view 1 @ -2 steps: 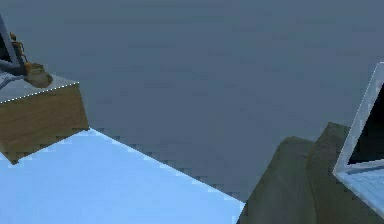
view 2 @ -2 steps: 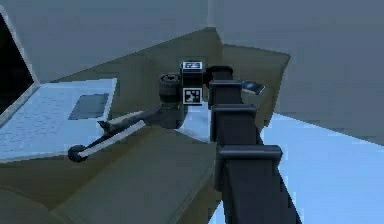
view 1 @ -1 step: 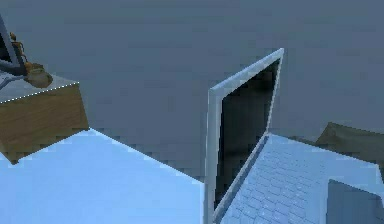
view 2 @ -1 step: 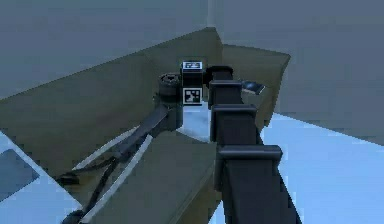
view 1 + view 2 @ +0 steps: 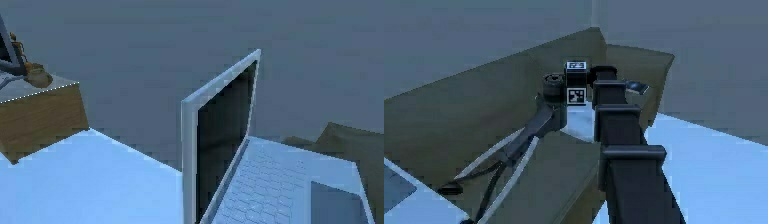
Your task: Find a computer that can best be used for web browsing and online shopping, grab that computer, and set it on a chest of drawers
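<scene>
An open laptop [image 5: 250, 150] with a pale silver body, dark screen and light keyboard is held up in the air beyond the edge of a pale blue surface [image 5: 90, 180] at the forward view's right. In the arm side view a pale flat corner [image 5: 402, 195], matching the laptop's body, lies at the bottom left. The dark arm [image 5: 624, 140] rises from the bottom edge to two white marker squares [image 5: 575, 82]. Left of them is the gripper [image 5: 472, 198], its thin fingers [image 5: 514, 160] slanting down-left toward that pale corner over a brown surface. I cannot tell whether it holds anything.
A brown wooden box [image 5: 40, 115] stands at the forward view's left with dark objects [image 5: 15, 55] on top. Brown box-like walls [image 5: 474, 100] stand behind and around the gripper in the arm side view. The pale blue surface [image 5: 714, 170] continues to the arm's right. Grey wall lies beyond.
</scene>
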